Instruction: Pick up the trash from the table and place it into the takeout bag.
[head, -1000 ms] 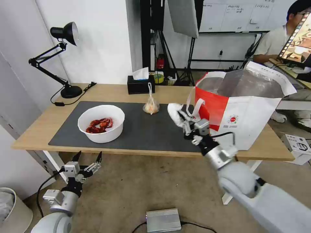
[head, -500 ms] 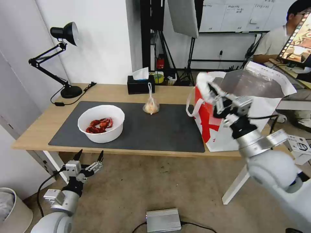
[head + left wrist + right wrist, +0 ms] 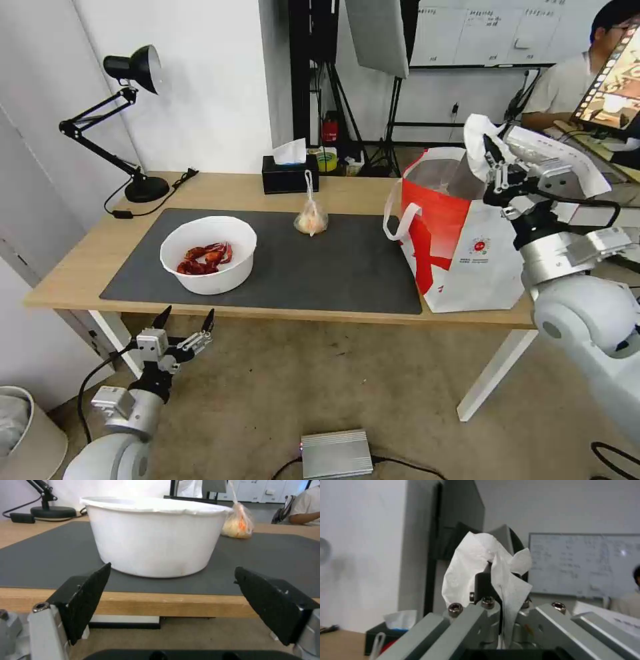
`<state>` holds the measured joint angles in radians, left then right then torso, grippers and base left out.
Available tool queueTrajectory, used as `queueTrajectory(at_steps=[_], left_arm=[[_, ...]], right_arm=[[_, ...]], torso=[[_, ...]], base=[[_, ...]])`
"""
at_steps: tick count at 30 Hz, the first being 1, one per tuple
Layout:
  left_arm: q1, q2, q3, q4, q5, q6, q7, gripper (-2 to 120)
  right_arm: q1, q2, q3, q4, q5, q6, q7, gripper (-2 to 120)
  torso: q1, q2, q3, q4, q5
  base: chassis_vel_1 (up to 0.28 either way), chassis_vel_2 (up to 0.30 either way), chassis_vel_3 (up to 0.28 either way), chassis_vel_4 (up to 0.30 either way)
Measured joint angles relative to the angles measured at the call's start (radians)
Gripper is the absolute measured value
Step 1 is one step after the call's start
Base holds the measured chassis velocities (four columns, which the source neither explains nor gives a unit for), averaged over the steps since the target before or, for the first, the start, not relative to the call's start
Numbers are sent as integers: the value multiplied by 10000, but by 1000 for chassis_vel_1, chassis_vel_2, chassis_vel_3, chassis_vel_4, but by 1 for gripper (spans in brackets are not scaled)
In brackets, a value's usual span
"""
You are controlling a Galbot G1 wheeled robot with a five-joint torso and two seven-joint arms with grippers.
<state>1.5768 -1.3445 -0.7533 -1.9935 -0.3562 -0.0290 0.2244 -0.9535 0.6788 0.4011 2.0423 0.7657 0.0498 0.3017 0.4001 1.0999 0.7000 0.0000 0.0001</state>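
Observation:
My right gripper (image 3: pixel 492 150) is shut on a crumpled white tissue (image 3: pixel 477 137), held up over the open top of the red-and-white takeout bag (image 3: pixel 460 247) at the table's right end. The right wrist view has the tissue (image 3: pixel 470 567) pinched between the fingers. A white bowl of red crayfish shells (image 3: pixel 208 253) sits on the dark grey mat (image 3: pixel 333 267), and a small knotted clear bag of orange stuff (image 3: pixel 311 217) stands behind it. My left gripper (image 3: pixel 185 320) hangs open in front of the table's front edge, facing the bowl (image 3: pixel 153 535); the knotted bag (image 3: pixel 237 525) lies beyond.
A black tissue box (image 3: pixel 289 175) stands at the back edge of the light-wood table (image 3: pixel 80 260), and a black desk lamp (image 3: pixel 127 120) at the back left. A silver box (image 3: pixel 335 453) lies on the floor, a bin (image 3: pixel 23 433) at the left.
My right arm has lifted the tissue from over the mat up and to the right, to above the bag's opening. The left arm stayed put.

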Motion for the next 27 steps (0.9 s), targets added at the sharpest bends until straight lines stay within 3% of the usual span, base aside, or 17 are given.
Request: queueTrajectory(at_steps=[3,7,15,20,23,27], left_arm=[[1,-6,0,27,0,0,19,100],[-26,-43,44,84,3,-7,45,100],[-32,-113,107,85,11,-24,52,100],[-31,-103,77,57,0,-30,60,100],[-37,-63,45,15,-3,-32,63,100],[21,7,4,-107,-28,-32,73,100]], right_arm=[[317,-52,-22,-120,440,-392,239,0],[1171,-437,-359,-205,1864,-1781,1069,0],[2529,-959,-865,-497,3828,-3489,2194,0],[2996,-1139,-964,-699,4916,-4101,2715,0],[3414,-1319,-1057,-777,6786,-4822,3856,0],[3819,-1488,-1241,-1015,7634,-5130,4417,0]], torso=[[0,0,0,0,1],[0,0,1,0,-2],[0,1,0,1,-2],[0,0,0,0,-1],[0,0,0,1,-1],[0,0,0,-1,0]], base=[[0,0,0,0],[0,0,0,0],[0,0,0,0],[0,0,0,0],[0,0,0,0],[0,0,0,0]])
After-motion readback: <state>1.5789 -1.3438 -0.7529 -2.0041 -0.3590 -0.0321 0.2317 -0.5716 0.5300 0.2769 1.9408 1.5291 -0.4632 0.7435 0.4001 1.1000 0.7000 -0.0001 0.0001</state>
